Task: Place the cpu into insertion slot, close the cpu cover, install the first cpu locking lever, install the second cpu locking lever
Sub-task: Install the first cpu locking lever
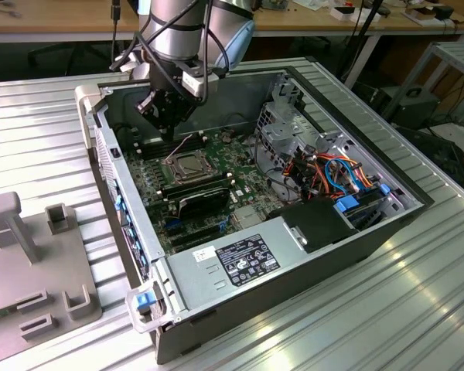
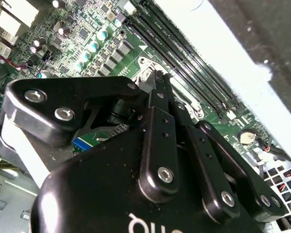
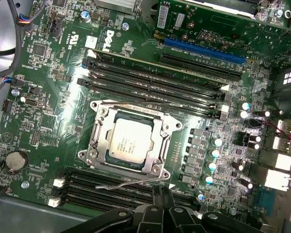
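The closed pincer [image 3: 162, 191] hangs beside one cpu [image 3: 130, 141] under one cpu cover [image 3: 99, 138], between two locking levers [image 3: 131, 183].

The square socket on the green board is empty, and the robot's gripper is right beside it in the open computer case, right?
Not empty: in the first wrist view the cpu sits in the insertion slot, with the cpu cover framing it. The gripper is indeed right beside it, in the open computer case.

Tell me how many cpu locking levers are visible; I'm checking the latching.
2: one wire lever along the cpu cover edge nearest the claw, the other lever along the opposite edge.
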Tool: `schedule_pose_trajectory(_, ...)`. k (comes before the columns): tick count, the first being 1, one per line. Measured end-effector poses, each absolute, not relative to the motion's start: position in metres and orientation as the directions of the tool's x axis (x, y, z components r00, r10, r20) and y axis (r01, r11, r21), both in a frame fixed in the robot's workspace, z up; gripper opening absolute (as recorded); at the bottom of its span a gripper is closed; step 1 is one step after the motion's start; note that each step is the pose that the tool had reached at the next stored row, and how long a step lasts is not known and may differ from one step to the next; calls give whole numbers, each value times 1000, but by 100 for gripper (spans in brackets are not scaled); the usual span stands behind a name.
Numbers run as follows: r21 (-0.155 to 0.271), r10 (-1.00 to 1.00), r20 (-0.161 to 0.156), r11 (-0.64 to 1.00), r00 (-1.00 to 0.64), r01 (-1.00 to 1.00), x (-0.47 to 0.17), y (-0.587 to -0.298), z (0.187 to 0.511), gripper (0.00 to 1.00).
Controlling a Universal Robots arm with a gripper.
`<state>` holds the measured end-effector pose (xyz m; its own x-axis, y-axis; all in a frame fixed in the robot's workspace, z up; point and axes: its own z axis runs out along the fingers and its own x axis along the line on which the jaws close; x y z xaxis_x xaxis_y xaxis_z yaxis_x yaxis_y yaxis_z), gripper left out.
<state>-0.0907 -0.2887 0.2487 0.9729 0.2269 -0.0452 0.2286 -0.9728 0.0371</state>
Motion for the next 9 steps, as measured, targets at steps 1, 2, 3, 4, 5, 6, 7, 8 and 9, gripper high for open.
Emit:
schedule_pose_trajectory(1,37,225,-45,-973,973,226,-91,-289,248,11)
schedule_pose_trajectory(2,37,207,-45,-977,977,209,-91,-289,247,11)
schedule_pose_trajectory(3,37,174,-45,-984,984,176,-91,-289,245,11)
schedule_pose_trajectory(4,37,148,-45,-988,988,150,-91,-289,243,11)
schedule_pose_trajectory(5,37,114,-45,-993,992,115,-91,-289,241,11)
schedule_pose_trajectory(6,37,93,-45,-995,995,95,-91,-289,240,11)
schedule_pose_trajectory(7,37,79,-45,-996,996,81,-91,-289,239,11)
schedule_pose_trajectory(8,37,74,-45,-996,996,76,-91,-289,239,11)
schedule_pose_trajectory(9,37,70,-45,-997,997,72,-90,-289,239,11)
